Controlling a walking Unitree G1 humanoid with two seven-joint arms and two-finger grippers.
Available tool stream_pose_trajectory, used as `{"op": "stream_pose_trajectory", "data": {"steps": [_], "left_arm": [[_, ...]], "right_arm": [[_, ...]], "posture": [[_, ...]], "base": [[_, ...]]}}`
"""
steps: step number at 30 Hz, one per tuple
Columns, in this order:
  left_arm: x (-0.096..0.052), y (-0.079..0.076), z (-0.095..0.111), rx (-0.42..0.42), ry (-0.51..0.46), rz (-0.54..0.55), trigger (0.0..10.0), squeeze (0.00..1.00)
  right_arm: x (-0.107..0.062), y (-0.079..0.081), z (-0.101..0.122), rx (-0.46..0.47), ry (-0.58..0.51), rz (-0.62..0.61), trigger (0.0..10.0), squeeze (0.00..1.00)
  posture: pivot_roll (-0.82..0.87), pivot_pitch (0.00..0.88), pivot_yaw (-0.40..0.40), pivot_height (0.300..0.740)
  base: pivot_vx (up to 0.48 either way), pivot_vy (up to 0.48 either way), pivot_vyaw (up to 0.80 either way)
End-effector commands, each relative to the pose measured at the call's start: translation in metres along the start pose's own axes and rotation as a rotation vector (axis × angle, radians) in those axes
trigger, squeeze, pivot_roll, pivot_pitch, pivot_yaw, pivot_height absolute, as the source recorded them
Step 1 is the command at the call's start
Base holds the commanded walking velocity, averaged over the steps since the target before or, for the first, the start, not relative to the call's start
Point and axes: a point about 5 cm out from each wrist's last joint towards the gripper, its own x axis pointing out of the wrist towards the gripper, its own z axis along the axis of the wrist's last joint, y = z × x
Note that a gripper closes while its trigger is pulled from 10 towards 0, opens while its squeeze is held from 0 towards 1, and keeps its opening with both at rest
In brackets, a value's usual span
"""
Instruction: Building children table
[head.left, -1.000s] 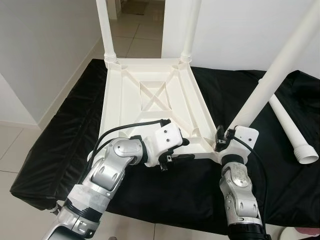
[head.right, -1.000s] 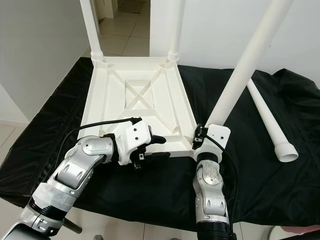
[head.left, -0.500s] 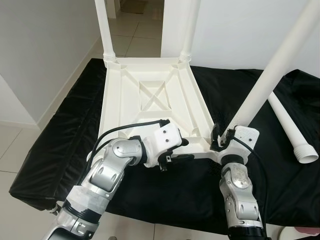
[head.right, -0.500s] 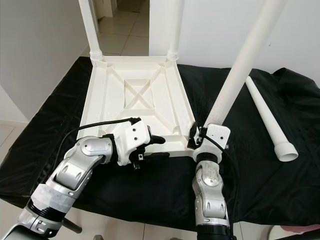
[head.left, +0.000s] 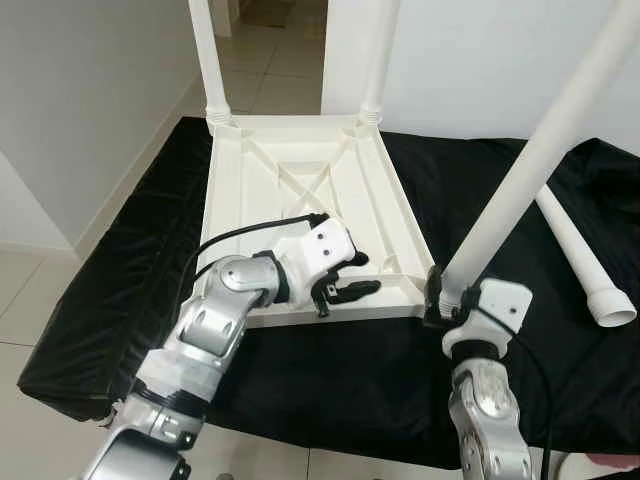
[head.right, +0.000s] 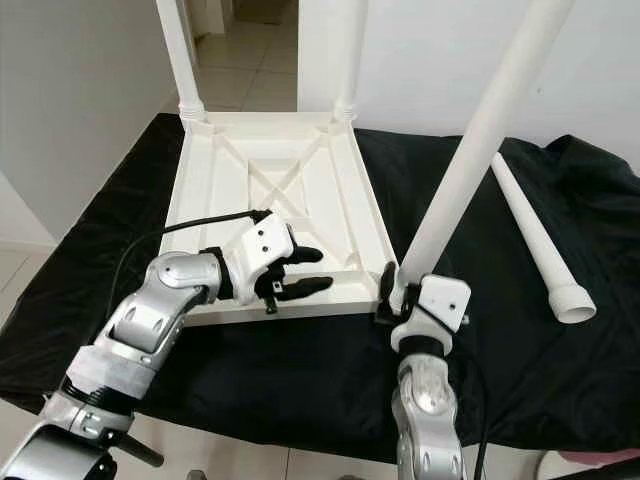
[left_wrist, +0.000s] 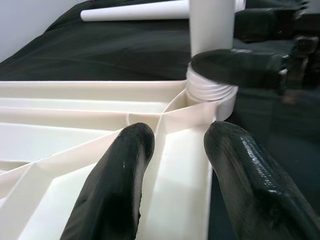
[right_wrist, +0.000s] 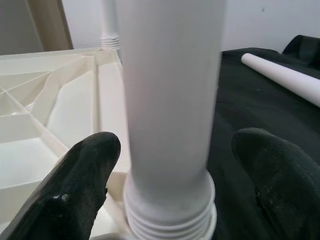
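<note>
Left eye view first: the white plastic children's table (head.left: 300, 200) lies upside down on a black-draped desk (head.left: 110, 290), two legs already standing at its far corners. The right hand (head.left: 438, 297) sits at the near right corner around the foot of a third leg (head.left: 530, 170), which leans a little. A fourth leg (head.left: 580, 255) lies loose on the cloth, well apart. The left hand (head.left: 345, 278) hovers over the near rail, fingers spread, holding nothing.

Right eye view: against the earlier frames, the left hand has come off the front edge and lifted inward, and the leg stands less tilted.

Left wrist view: the threaded collar (left_wrist: 210, 90) looks seated in the corner socket.

Right wrist view: both fingers (right_wrist: 75, 195) stand either side of the leg with gaps, not gripping it.

I'd judge the parts light, stiff and slick, so hold the leg low, near the collar.
</note>
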Motion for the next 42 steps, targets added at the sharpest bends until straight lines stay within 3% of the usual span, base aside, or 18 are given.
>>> {"op": "stream_pose_trajectory", "data": {"steps": [1,8,22,31,42], "left_arm": [[0.0,0.013,-0.001,0.005,0.01,0.213,10.0,0.0],[0.004,0.03,-0.016,-0.059,0.107,0.272,10.0,0.0],[0.007,0.035,-0.045,-0.091,0.275,0.344,10.0,0.0],[0.007,0.037,-0.052,-0.084,0.314,0.375,10.0,0.0],[0.007,0.05,-0.064,-0.075,0.427,0.526,10.0,0.0]], "right_arm": [[-0.003,0.0,0.001,0.017,-0.009,0.002,10.0,0.0],[-0.027,-0.011,-0.009,0.014,0.029,0.094,10.0,0.0],[-0.046,-0.012,-0.015,0.032,0.057,0.215,10.0,0.0],[-0.047,-0.011,-0.015,0.035,0.055,0.23,10.0,0.0],[-0.039,-0.006,-0.013,0.049,0.034,0.25,10.0,0.0]], "posture": [[-0.09,0.0,-0.013,0.74],[-0.13,0.0,-0.001,0.74],[-0.15,0.0,0.014,0.74],[-0.15,0.0,0.015,0.74],[-0.14,0.0,0.011,0.74]], "base": [[0.0,0.0,0.0],[0.0,0.0,0.0],[0.0,0.0,0.0],[0.0,0.0,0.0],[0.0,0.0,0.0]]}}
